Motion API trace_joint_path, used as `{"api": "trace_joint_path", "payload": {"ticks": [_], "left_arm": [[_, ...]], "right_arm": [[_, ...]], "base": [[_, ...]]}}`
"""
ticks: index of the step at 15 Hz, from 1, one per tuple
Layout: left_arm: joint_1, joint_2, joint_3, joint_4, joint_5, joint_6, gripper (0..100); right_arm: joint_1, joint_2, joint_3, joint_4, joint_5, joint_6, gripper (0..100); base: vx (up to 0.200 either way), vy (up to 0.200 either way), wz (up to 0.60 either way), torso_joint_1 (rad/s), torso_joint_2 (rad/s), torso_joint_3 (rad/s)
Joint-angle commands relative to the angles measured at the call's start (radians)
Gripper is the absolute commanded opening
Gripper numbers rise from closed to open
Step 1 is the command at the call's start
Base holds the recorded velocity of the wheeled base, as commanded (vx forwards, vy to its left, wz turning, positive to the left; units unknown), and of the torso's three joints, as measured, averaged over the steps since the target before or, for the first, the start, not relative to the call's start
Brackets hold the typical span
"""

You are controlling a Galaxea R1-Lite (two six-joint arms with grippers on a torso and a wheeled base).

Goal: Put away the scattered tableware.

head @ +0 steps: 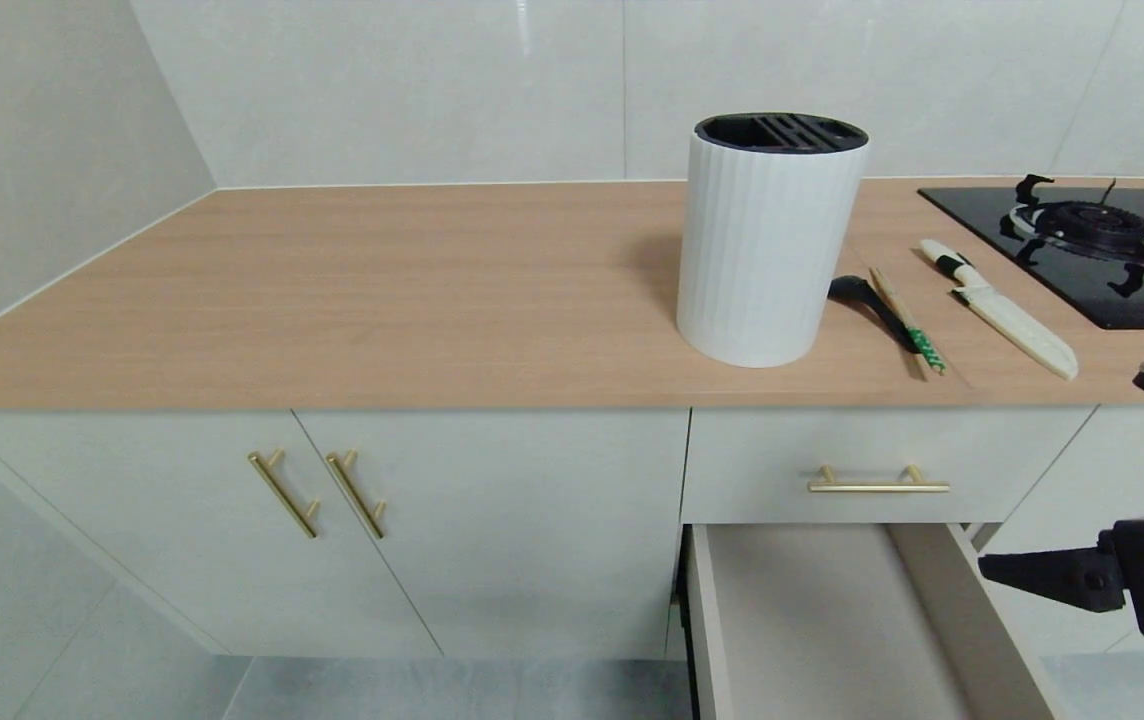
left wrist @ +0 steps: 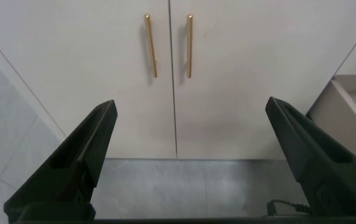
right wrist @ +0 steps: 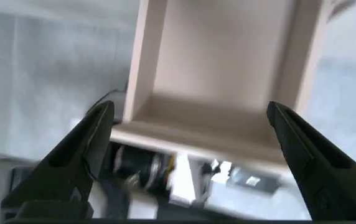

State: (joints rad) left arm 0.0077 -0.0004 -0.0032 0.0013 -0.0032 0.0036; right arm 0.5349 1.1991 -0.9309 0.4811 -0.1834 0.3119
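1. The left pincer (left wrist: 190, 106) is released: its two black fingers (left wrist: 84, 155) stand wide apart and grasp nothing. Straight ahead of it, seen between the fingers, is a pair of white cabinet doors (left wrist: 228, 93) with two upright brass bar handles (left wrist: 150, 46) set either side of the door seam. Grey floor (left wrist: 184, 180) lies between the pincer and the foot of the doors.

2. A wooden countertop (head: 382, 290) runs above the cabinet doors. The tableware lies on the countertop, higher than the right pincer and on its left side:
- A white ribbed holder (head: 762, 250) with a black slotted top stands upright, farthest from the right pincer.
- A black ladle (head: 857, 295) lies flat, its bowl just beside the base of the holder.
- A pair of chopsticks (head: 907, 325) with a green band lies along the ladle handle, touching it.
- A white knife (head: 1002, 315) lies flat beside the chopsticks, apart from them, nearest to the right pincer.
- A black gas hob (head: 1082, 240) sits behind the knife.

3. Under the tableware is a closed drawer (head: 782, 465) with a brass handle. Below it, an open drawer (head: 812, 610) is pulled out.

4. The right pincer (right wrist: 189, 107) is released, fingers spread wide, grasping nothing. It is just beside the open drawer, on the drawer's right, and the drawer's pale floor shows between its fingers.
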Motion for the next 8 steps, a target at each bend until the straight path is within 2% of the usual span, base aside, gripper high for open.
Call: {"api": "trace_joint_path", "payload": {"ticks": [1,3,4,8], "left_arm": [[0.0,0.0,0.0,0.0,0.0,-0.001,100],[0.0,0.0,0.0,0.0,0.0,-0.001,100],[0.0,0.0,0.0,0.0,0.0,-0.001,100],[0.0,0.0,0.0,0.0,0.0,-0.001,100]], "right_arm": [[-0.001,0.028,-0.066,-0.024,-0.027,-0.01,100],[-0.059,0.169,-0.321,0.051,-0.053,-0.007,100],[-0.078,0.235,-0.404,0.07,-0.051,0.001,100],[-0.174,0.396,-0.553,0.057,-0.054,0.029,100]], "base": [[0.0,0.0,0.0,0.046,-0.07,-0.032],[0.0,0.0,0.0,0.0,0.0,0.0],[0.0,0.0,0.0,0.0,0.0,0.0],[0.0,0.0,0.0,0.0,0.0,0.0]]}}
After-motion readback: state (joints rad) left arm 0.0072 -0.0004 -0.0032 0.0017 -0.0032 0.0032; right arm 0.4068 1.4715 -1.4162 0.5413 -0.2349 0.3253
